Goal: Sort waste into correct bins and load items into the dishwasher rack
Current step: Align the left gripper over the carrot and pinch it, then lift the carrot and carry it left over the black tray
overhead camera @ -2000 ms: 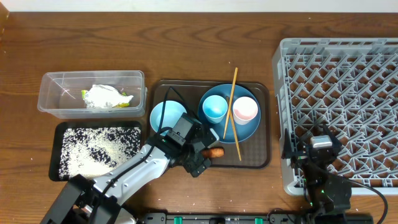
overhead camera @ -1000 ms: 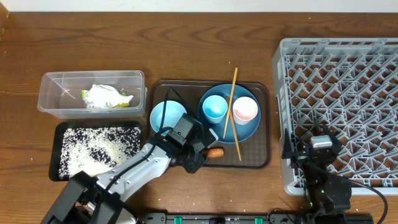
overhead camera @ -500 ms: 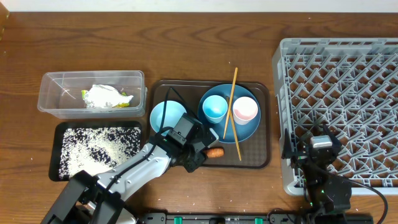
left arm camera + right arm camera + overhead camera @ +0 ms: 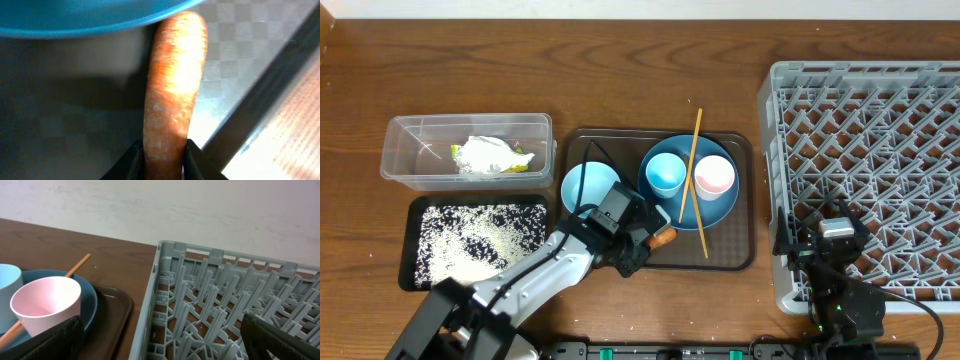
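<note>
Now left arm [image 4: 545,268] stretches low, left tool [image 4: 165,152] pinching the carrot [image 4: 174,85]; right tool [image 4: 162,340] wide.

Carrot [image 4: 666,239] hemmed in: blue plate [image 4: 718,213] rim behind, chopstick [image 4: 701,238] to rt, tray lip [image 4: 720,267] in front.

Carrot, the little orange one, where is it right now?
In the overhead view the small orange carrot is at the front of the dark brown serving tray, just below the large blue plate, pinched in the left hand.
</note>
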Controlling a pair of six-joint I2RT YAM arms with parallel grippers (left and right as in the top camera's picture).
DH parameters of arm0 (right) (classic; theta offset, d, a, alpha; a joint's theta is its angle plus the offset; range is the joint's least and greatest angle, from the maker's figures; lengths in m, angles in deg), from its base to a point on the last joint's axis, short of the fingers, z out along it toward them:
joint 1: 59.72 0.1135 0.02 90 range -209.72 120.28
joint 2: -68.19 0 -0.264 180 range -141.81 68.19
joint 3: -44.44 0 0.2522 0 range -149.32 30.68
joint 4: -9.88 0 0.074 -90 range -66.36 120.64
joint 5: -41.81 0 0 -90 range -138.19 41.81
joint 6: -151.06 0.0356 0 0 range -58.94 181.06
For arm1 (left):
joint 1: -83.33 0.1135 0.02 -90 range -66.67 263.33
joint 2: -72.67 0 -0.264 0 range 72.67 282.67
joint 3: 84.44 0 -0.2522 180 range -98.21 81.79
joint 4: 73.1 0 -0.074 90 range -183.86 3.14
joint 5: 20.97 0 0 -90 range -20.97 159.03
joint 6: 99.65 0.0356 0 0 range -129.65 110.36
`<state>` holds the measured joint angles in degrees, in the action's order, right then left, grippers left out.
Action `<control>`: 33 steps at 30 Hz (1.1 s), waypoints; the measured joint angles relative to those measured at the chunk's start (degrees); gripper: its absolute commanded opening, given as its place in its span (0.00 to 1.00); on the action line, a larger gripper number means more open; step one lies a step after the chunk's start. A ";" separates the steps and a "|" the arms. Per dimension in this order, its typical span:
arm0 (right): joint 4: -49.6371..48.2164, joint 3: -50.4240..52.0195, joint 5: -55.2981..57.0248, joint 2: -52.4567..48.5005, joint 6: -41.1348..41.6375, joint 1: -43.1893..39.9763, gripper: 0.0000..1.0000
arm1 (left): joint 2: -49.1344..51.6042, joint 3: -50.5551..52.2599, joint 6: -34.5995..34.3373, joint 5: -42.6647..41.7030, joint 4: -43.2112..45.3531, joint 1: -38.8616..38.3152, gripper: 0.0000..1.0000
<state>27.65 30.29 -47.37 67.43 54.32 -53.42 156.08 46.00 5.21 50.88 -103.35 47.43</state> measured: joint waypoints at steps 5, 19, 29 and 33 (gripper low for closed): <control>0.00 0.00 0.00 0.00 0.00 0.00 0.99 | -4.00 0.00 -0.04 0.02 -0.59 0.00 0.23; 0.00 0.00 0.00 0.00 0.00 0.00 0.99 | -5.09 0.00 -0.07 -1.38 -1.27 0.00 0.19; 0.00 0.00 0.00 0.00 0.00 0.00 0.99 | -11.23 0.00 -0.07 -2.51 -4.52 0.00 0.15; 0.00 0.00 0.00 0.00 0.00 0.00 0.99 | -15.45 0.00 -1.20 -2.51 -6.45 0.00 0.13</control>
<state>27.65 30.29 -47.37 67.43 54.32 -53.42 140.63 46.00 4.00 48.36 -109.80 47.43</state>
